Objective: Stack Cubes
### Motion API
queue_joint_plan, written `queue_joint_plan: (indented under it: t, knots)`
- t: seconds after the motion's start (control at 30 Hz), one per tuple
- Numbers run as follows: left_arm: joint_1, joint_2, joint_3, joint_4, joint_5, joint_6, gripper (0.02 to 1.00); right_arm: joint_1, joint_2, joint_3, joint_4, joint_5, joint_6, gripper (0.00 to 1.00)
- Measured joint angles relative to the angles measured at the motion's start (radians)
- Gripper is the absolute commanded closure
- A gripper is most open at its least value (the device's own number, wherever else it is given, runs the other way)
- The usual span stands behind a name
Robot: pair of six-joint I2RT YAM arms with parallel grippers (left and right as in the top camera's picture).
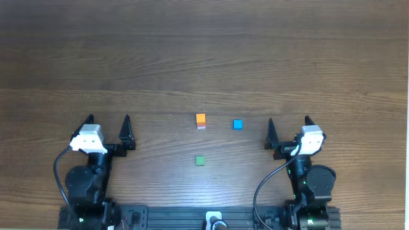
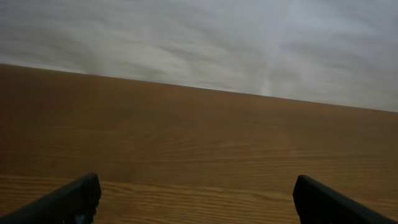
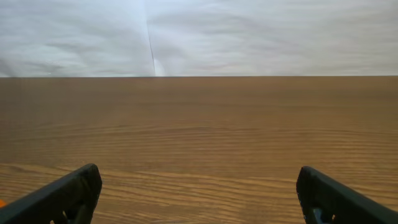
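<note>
An orange cube (image 1: 200, 119) sits on top of a pale pink cube (image 1: 201, 127) near the table's middle. A blue cube (image 1: 238, 124) lies just to its right, and a green cube (image 1: 200, 160) rests nearer the arms' bases. My left gripper (image 1: 108, 123) stands open at the left, well away from the cubes. My right gripper (image 1: 288, 124) stands open at the right, a short way right of the blue cube. In the wrist views the left gripper (image 2: 196, 199) and the right gripper (image 3: 198, 196) have bare wood between their spread fingers.
The wooden table (image 1: 204, 57) stretches far beyond the cubes. A pale wall (image 3: 249, 37) rises behind the table's far edge in both wrist views. The arms' black mounting rail (image 1: 192, 217) runs along the near edge.
</note>
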Motion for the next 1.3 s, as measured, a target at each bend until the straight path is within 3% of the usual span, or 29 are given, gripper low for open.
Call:
queue_joint_plan:
  t: [0.8,1.0,1.3]
  knots:
    - [0.0,0.0,0.0,0.0,0.0,0.0,0.018,-0.001,0.0,-0.001,0.004,-0.001,-0.003,0.009]
    - [0.0,0.0,0.0,0.0,0.0,0.0,0.018,-0.001,0.0,0.0,0.062,-0.039,0.043,0.009]
    - [0.0,0.0,0.0,0.0,0.0,0.0,0.018,-0.001,0.101,0.155,-0.015,-0.1,0.1,0.007]
